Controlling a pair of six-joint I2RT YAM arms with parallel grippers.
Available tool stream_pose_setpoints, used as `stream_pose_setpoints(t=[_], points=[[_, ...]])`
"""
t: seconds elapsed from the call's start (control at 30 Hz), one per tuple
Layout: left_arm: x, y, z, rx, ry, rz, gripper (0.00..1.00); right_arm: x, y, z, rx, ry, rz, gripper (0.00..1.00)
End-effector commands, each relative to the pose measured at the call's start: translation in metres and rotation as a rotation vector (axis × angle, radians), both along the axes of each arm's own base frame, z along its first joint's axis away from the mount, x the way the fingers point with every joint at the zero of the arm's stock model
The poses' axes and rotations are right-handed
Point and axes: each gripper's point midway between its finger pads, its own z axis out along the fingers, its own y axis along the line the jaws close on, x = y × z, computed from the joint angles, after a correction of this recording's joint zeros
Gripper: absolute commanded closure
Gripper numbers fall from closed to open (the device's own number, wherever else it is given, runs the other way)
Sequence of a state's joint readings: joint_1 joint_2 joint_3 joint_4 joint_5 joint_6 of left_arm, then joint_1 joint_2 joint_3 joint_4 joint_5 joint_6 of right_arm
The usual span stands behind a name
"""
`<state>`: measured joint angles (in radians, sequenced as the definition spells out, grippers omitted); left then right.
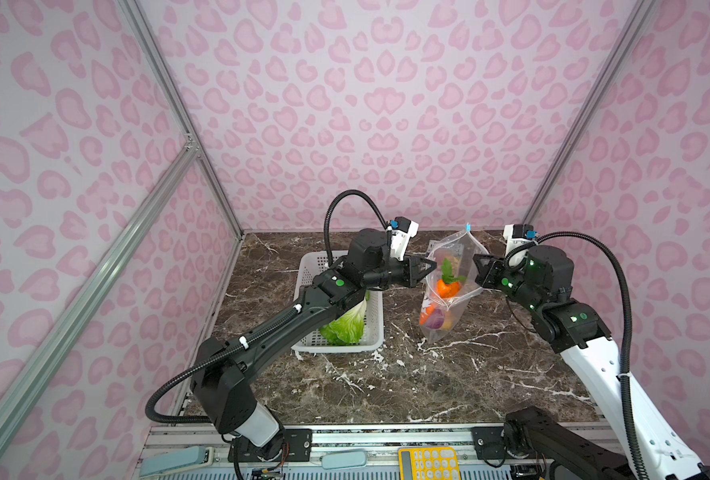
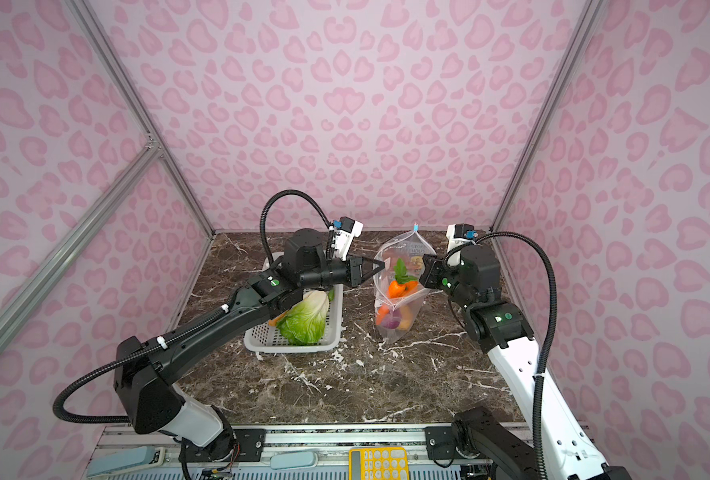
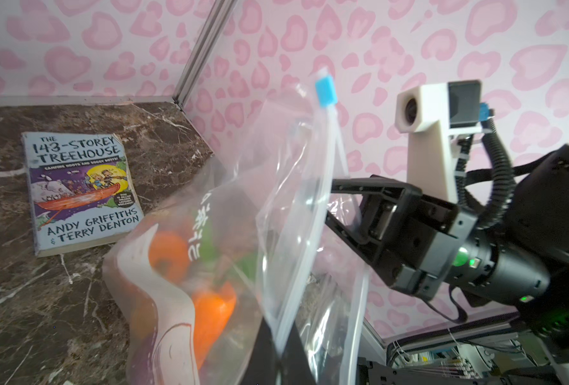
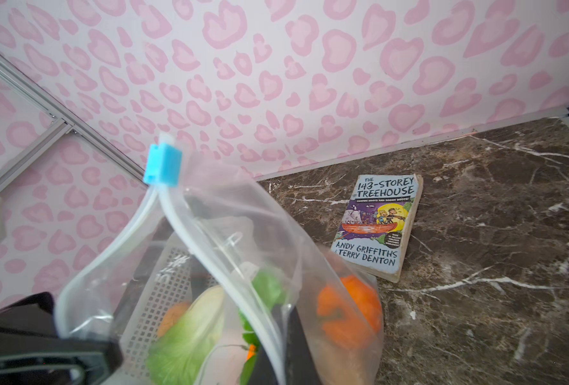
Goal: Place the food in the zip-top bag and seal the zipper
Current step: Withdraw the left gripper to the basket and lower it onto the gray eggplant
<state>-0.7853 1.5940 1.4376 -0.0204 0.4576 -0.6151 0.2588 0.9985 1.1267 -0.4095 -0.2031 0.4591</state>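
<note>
Holds the zip-top bag (image 1: 449,299) upright over the far half of the desk (image 1: 490,374), a little right of its middle, pinched from both sides near the mouth. Grips the bag's left wall with the left tool (image 1: 431,264), jaws drawn together to a point on the plastic. Grips the opposite wall with the right tool (image 1: 477,270), likewise closed on the film, with the bag directly between the two tips and touching both. Shows the zipper (image 4: 171,210) parted below the blue slider (image 4: 162,165), the two strips spreading away from that top corner and the mouth open. Shows through the clear plastic a small green piece (image 1: 448,269) uppermost, the orange pumpkin (image 1: 445,287) just under it, then the carrot (image 1: 427,312) and the purple onion (image 1: 435,321) at the bottom. Cannot tell whether the bag's lower corner touches the desk. Finds the green-and-white cabbage (image 1: 347,324) in the white perforated basket (image 1: 345,348) near the left edge of the desk, under the left arm, well apart from both tools, with a tan-orange potato (image 2: 276,320) just beside it. Finds a paperback book (image 3: 83,193) lying flat behind the bag, near the far edge of the desk.
</note>
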Motion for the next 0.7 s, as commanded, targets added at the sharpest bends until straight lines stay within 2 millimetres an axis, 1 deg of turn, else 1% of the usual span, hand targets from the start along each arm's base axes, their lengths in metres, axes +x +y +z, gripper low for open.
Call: stream_pose_setpoints(t=[0.0, 0.07, 0.13, 0.2, 0.23, 0.3, 0.43, 0.5, 0.6, 0.67], points=[[0.001, -0.013, -0.014, -0.020, 0.080, -0.032, 0.97, 0.002, 0.004, 0.007, 0.010, -0.033, 0.020, 1.00], [0.002, -0.015, -0.033, 0.000, 0.126, -0.028, 0.97, 0.004, 0.005, 0.002, 0.013, -0.026, 0.020, 1.00], [0.001, -0.014, -0.050, 0.018, 0.158, -0.015, 0.97, 0.006, 0.006, -0.009, 0.009, 0.000, 0.022, 1.00], [0.000, -0.010, -0.066, 0.044, 0.182, 0.009, 0.97, 0.009, 0.007, -0.022, 0.000, 0.033, 0.021, 1.00], [0.000, -0.006, -0.076, 0.064, 0.196, 0.028, 0.97, 0.010, 0.008, -0.029, -0.004, 0.050, 0.025, 1.00], [0.003, 0.003, -0.091, 0.098, 0.211, 0.074, 0.97, 0.014, 0.010, -0.042, -0.010, 0.076, 0.025, 1.00], [0.006, 0.011, -0.108, 0.146, 0.232, 0.111, 0.97, 0.018, 0.017, -0.063, -0.038, 0.127, 0.034, 1.00], [0.007, 0.014, -0.118, 0.167, 0.248, 0.123, 0.96, 0.019, 0.025, -0.072, -0.051, 0.149, 0.050, 1.00], [0.011, 0.021, -0.127, 0.180, 0.270, 0.144, 0.93, 0.019, 0.036, -0.079, -0.056, 0.162, 0.074, 1.00], [0.015, 0.029, -0.127, 0.180, 0.273, 0.166, 0.92, 0.020, 0.040, -0.080, -0.052, 0.161, 0.081, 1.00]])
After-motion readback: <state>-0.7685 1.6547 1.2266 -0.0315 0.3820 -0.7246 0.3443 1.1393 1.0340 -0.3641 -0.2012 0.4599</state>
